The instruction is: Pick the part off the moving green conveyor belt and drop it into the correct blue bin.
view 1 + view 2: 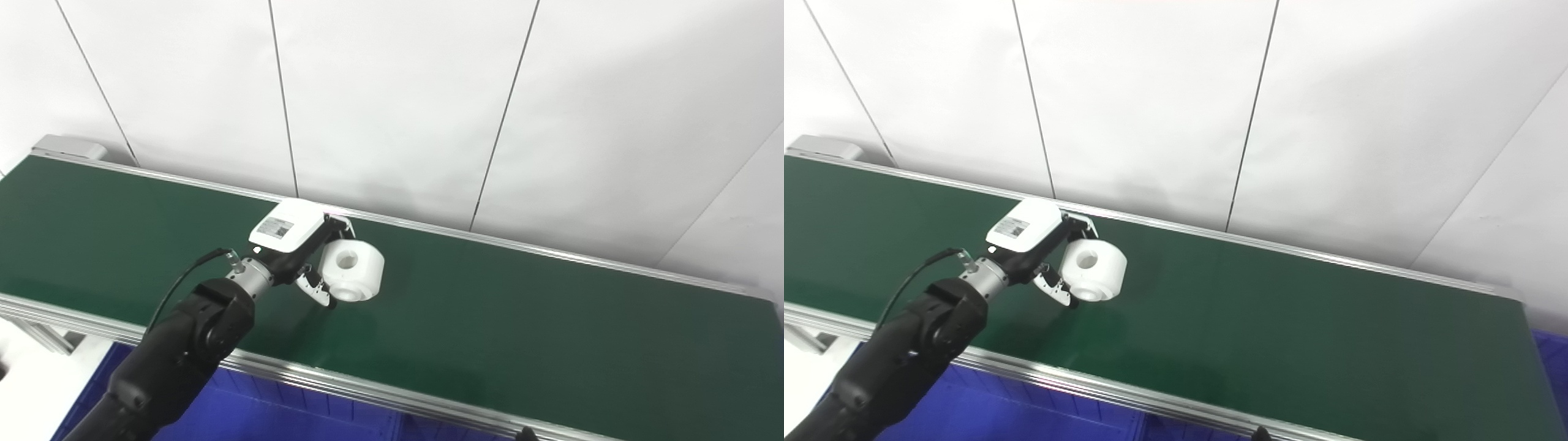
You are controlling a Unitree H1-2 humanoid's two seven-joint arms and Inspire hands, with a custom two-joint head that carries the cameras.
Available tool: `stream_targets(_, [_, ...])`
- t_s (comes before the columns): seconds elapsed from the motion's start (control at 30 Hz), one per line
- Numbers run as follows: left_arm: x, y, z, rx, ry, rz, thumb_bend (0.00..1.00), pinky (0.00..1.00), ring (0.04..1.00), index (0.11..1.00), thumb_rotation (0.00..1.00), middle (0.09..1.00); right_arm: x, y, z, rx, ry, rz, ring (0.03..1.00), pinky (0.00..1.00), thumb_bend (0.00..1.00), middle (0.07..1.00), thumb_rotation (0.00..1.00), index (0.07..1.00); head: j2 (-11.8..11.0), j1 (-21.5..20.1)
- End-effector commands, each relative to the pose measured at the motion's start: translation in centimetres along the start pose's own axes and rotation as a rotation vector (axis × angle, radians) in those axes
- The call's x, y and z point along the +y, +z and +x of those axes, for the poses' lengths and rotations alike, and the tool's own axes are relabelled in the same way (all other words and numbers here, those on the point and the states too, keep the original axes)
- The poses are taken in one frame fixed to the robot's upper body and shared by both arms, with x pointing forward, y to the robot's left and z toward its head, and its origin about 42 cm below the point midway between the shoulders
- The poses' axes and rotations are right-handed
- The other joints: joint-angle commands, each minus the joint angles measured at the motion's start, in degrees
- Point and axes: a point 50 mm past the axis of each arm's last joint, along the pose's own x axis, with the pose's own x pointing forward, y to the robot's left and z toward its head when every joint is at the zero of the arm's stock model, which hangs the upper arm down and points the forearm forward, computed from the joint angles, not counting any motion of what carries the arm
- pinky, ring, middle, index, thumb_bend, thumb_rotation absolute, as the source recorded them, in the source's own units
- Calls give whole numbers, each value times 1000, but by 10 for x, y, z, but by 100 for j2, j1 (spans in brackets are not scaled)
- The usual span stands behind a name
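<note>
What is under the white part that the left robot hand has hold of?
Under the white part only bare green conveyor belt and a faint shadow show. The left robot hand grips it from the left, hiding that side. Whether it rests on the belt is unclear.

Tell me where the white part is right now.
The white part sits left of centre in both views, over the green belt, held by the left robot hand, midway between the belt's rails.

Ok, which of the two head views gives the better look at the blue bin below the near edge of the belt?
The left eye view: the blue bin shows its ribbed wall and floor under the green conveyor belt rail, beside the left hand's arm. The right eye view shows the same bin more hidden by that arm, plus a blue sliver at the far right.
</note>
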Motion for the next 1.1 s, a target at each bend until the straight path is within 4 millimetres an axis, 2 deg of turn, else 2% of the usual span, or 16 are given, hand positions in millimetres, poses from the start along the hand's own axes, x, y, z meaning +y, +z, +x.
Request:
stream_targets(0.0, [27, -1, -15, 4, 44, 22, 523, 528, 582, 488, 0, 509, 3, 11, 0, -29, 0, 14, 1000, 1000, 761, 1000, 1000, 1000, 108, 112])
stream_targets(0.03, [31, 2, -22, 5, 49, 22, 522, 522, 582, 487, 0, 511, 2, 12, 0, -30, -1, 17, 1000, 1000, 767, 1000, 1000, 1000, 108, 112])
stream_targets(0.07, [37, 5, -31, 4, 58, 11, 522, 519, 582, 486, 0, 512, 2, 15, 0, -29, -1, 19, 1000, 1000, 769, 1000, 1000, 1000, 226, 239])
stream_targets(0.1, [41, 8, -41, 9, 64, 0, 523, 480, 543, 493, 0, 497, 1, 17, 0, -30, 1, 22, 1000, 1000, 766, 1000, 1000, 1000, 226, 239])
stream_targets(0.17, [46, 14, -62, 26, 68, -23, 523, 459, 528, 496, 0, 493, -1, 21, 1, -38, 5, 24, 1000, 1000, 767, 1000, 1000, 1000, 440, 438])
stream_targets(0.4, [39, 30, -123, 130, 0, -98, 522, 416, 458, 510, 0, 456, -7, 28, 3, -39, 13, 55, 1000, 1000, 781, 1000, 1000, 1000, 711, 754])
stream_targets(0.5, [32, 39, -146, 183, -47, -106, 522, 413, 473, 508, 0, 463, -7, 32, 3, -34, 20, 61, 1000, 1000, 794, 1000, 1000, 1000, 834, 861])
stream_targets(0.63, [20, 50, -170, 230, -98, -135, 521, 481, 570, 489, 0, 505, -6, 36, 4, -34, 24, 66, 1000, 1000, 770, 1000, 1000, 1000, 944, 932])
stream_targets(0.7, [14, 53, -177, 246, -118, -141, 517, 519, 625, 493, 37, 632, -5, 39, 4, -35, 26, 69, 1000, 1000, 765, 1000, 1000, 1000, 1018, 965])
stream_targets(0.73, [12, 54, -179, 252, -126, -141, 516, 526, 630, 493, 42, 647, -5, 40, 4, -35, 27, 70, 1000, 1000, 766, 1000, 1000, 1000, 1018, 965])
stream_targets(0.9, [0, 56, -184, 263, -176, -149, 515, 515, 615, 494, 45, 659, -4, 44, 5, -32, 39, 69, 1000, 1000, 770, 1000, 1000, 1000, 1044, 927])
stream_targets(1.07, [-11, 52, -182, 242, -192, -128, 516, 508, 584, 495, 45, 629, -5, 44, 5, -29, 38, 67, 1000, 1000, 774, 1000, 1000, 1000, 1031, 844])
